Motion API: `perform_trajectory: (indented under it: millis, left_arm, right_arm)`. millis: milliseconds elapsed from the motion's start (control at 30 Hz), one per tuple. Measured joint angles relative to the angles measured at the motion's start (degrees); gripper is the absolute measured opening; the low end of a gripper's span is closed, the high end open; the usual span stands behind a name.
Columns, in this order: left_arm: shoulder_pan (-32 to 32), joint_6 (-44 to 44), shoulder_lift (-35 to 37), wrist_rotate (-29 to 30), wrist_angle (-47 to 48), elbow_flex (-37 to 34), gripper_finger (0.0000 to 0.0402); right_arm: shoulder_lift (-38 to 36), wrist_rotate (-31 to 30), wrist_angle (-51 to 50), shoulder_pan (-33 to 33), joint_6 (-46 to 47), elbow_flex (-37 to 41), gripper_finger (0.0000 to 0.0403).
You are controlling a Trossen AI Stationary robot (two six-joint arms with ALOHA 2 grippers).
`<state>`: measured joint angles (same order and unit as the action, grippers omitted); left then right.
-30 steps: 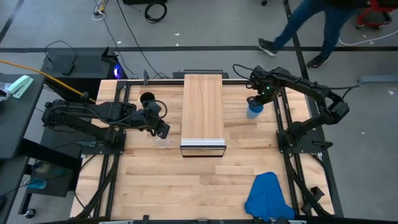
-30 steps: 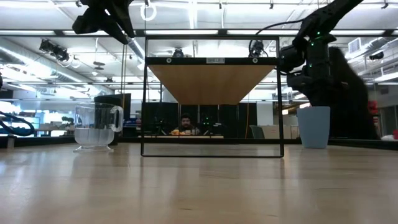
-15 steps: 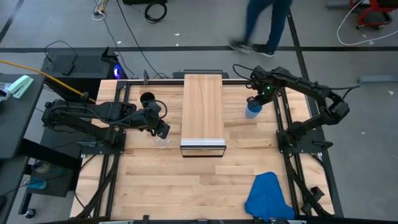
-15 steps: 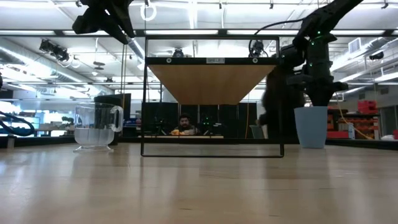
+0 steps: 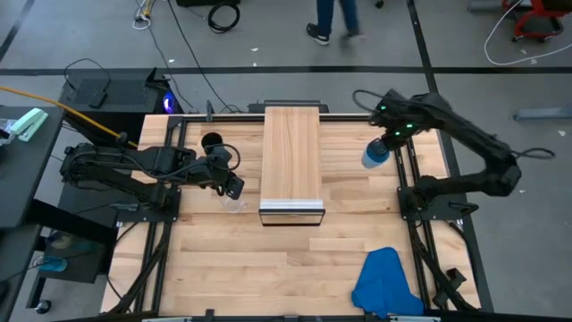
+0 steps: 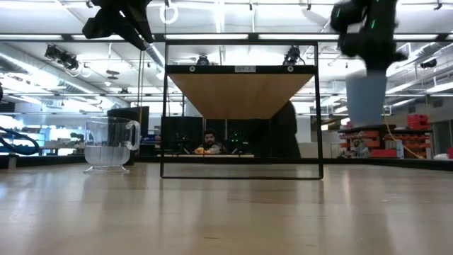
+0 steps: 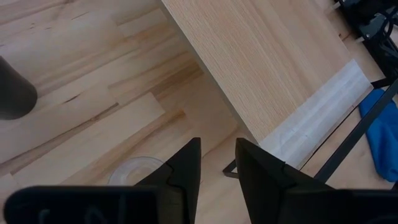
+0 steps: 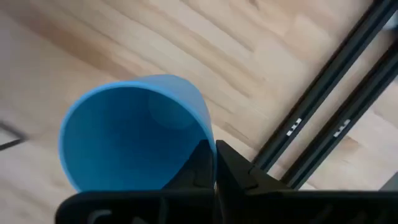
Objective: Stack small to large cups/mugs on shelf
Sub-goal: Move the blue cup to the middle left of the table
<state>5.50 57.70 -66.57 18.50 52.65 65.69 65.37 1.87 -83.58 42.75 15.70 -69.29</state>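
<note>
The bright-blue cup [image 5: 374, 156] hangs above the table's right side with my right gripper [image 5: 387, 146] shut on it; in the low view the blue cup [image 6: 367, 99] is clear of the tabletop. The shelf [image 5: 291, 152] runs down the middle. Left of it, the clear glass mug [image 5: 234, 204] stands on its base, and the black cup [image 5: 212, 142] stands farther back. My left gripper [image 7: 217, 152] hovers open above the glass mug [image 7: 137, 171], nothing between its fingers. My right gripper holds the blue cup by its rim wall [image 8: 210, 138], one finger [image 8: 200, 163] inside the cup and one outside. The fingers come from above, pointing down. The cup hangs below them, mouth up, lifted clear of the table.
A blue cloth [image 5: 384, 282] lies at the near right corner. Black frame rails [image 5: 404, 179] run along the table's right side beside the lifted cup. A person [image 5: 335, 18] walks on the floor beyond the far edge.
My right gripper has come down onto the blue cup, taken hold of it and risen with it, shifting a little toward the table's right edge. The cup, which stood on the table, now hangs clear of it.
</note>
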Motion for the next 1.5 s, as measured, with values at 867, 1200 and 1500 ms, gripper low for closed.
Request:
perform_trajectory:
  millis: [867,1200,1500]
  left_arm:
    - [-0.17,0.16,-0.02,-0.04,-0.03,0.00,0.0107]
    - [-0.17,0.26,0.21,-0.05,3.16,0.00,0.0104]
    - [-2.29,4.69,4.13,-0.04,14.02,0.00,0.0088]
  right_arm:
    - [3.16,6.53,18.16,-44.97,19.49,-40.84,0.0002]
    - [24.86,13.44,23.17,-54.26,14.22,-56.51,0.0002]
    - [40.35,12.10,24.07,-59.68,12.84,-59.37,0.0002]
